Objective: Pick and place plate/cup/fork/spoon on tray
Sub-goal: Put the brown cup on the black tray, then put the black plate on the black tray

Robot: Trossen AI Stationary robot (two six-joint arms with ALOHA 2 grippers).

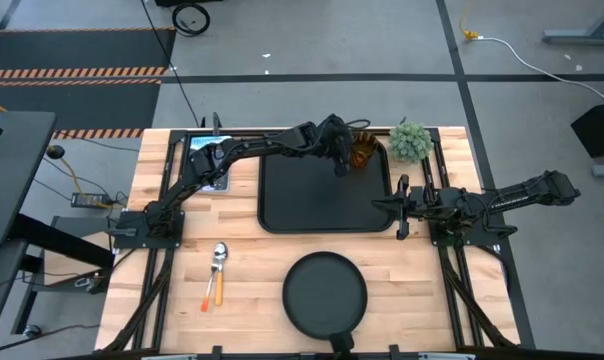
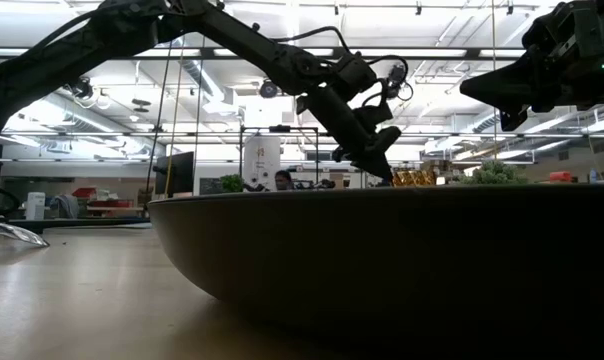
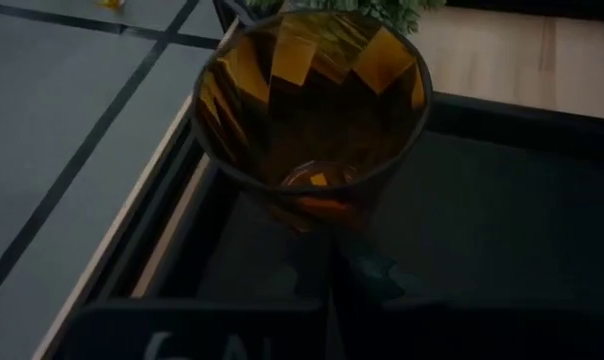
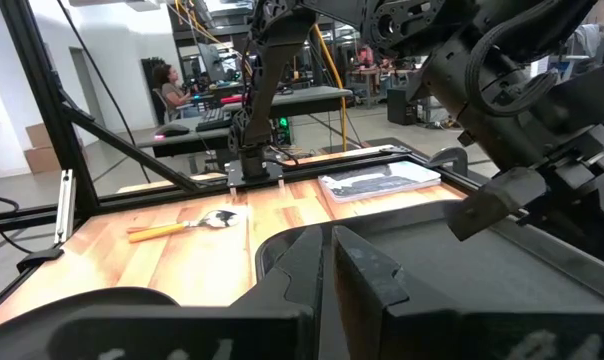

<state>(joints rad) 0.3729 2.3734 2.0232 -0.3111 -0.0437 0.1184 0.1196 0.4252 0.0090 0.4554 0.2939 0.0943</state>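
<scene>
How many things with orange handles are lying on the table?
2, as far as shows. The spoon with a shiny round silver bowl and orange handle and the small fork with a slim orange handle lie side by side on the wooden table, left of the round black plate.

- A grey concrete floor [image 1: 382, 40], crossed by dark seams, is seen beyond the table.
- Orange-and-black hazard striping [image 1: 72, 72] is laid on a dark mat at the far left.
- A white cable [image 1: 542, 62] is trailed across the floor.
- Long ceiling light strips [image 2: 182, 60] are seen overhead.
- Desks with monitors [image 4: 197, 80] are occupied by seated people [image 4: 167, 85].
- Cardboard boxes [image 4: 42, 150] are stacked by a white wall [image 4: 2, 90].
</scene>
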